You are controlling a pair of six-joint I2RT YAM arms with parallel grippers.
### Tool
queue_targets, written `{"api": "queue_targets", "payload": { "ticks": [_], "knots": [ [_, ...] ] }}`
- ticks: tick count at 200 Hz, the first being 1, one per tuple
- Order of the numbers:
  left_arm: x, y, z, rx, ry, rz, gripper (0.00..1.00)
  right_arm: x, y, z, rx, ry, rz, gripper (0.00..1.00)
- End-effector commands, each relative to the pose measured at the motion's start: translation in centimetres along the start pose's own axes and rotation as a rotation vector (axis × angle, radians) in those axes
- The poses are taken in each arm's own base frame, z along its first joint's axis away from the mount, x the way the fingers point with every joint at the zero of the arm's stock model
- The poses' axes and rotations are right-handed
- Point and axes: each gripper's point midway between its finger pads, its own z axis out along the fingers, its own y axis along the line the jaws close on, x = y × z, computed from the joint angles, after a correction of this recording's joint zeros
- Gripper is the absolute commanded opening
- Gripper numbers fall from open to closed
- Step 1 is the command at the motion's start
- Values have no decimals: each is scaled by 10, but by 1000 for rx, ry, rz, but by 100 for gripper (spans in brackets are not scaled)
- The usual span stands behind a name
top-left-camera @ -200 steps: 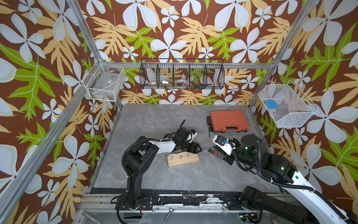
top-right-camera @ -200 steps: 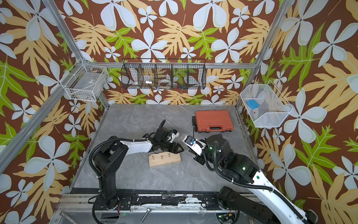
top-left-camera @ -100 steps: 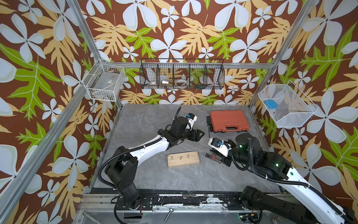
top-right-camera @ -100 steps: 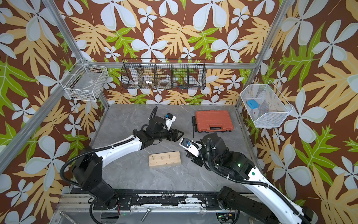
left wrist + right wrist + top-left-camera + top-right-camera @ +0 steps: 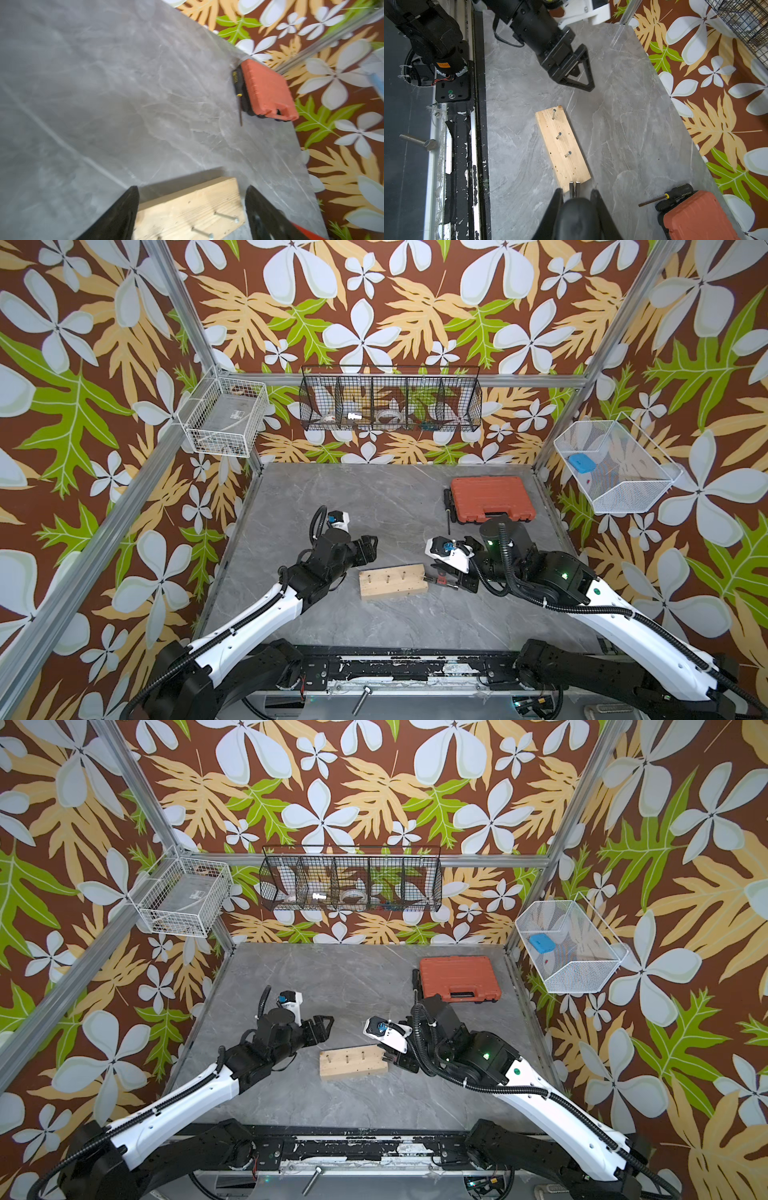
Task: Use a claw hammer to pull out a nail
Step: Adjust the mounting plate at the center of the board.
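Left gripper (image 5: 372, 546) gapes wide; right gripper (image 5: 576, 190) is clamped tight

A grey marble table (image 5: 374, 497) carries a wooden block (image 5: 392, 583), an orange case (image 5: 492, 497) and a screwdriver (image 5: 666, 195).

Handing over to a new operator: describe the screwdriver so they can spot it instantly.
On the grey marble tabletop, find the orange plastic tool case in the far right corner. The thin black-handled screwdriver lies flat beside the case's left edge. It alone is slim and stick-like: ribbed handle, yellow collar, dark shaft pointing toward the robot.
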Motion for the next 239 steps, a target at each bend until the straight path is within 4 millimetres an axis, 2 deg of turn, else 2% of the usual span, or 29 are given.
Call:
{"api": "queue_targets", "payload": {
  "ticks": [1, 22, 46, 75, 95, 121, 155, 211, 239],
  "knots": [
    [19, 36, -2, -103, 19, -96, 85, -21, -7, -3, 23, -77, -43, 0],
    [35, 56, -3, -129, 37, -146, 86, -20, -7, -3, 23, -74, -39, 0],
    [51, 66, -1, -117, 69, -196, 86, -20, -7, -4, 26, -75, -31, 0],
    [69, 67, 11, -79, 125, -231, 86, -20, -8, -5, 32, -78, -25, 0],
    [72, 61, 18, -51, 147, -229, 86, -22, -9, -6, 36, -82, -25, 0],
    [73, 64, 26, -76, 154, -224, 87, -22, -9, -6, 35, -78, -27, 0],
    [75, 59, 35, -43, 165, -248, 87, -19, -7, -2, 26, -73, -15, 0],
    [82, 32, 48, 75, 247, -281, 85, -18, -7, 3, 22, -62, -9, 0],
    [80, 21, 52, 114, 258, -299, 85, -16, -7, 5, 16, -55, -3, 0]
  ]
}}
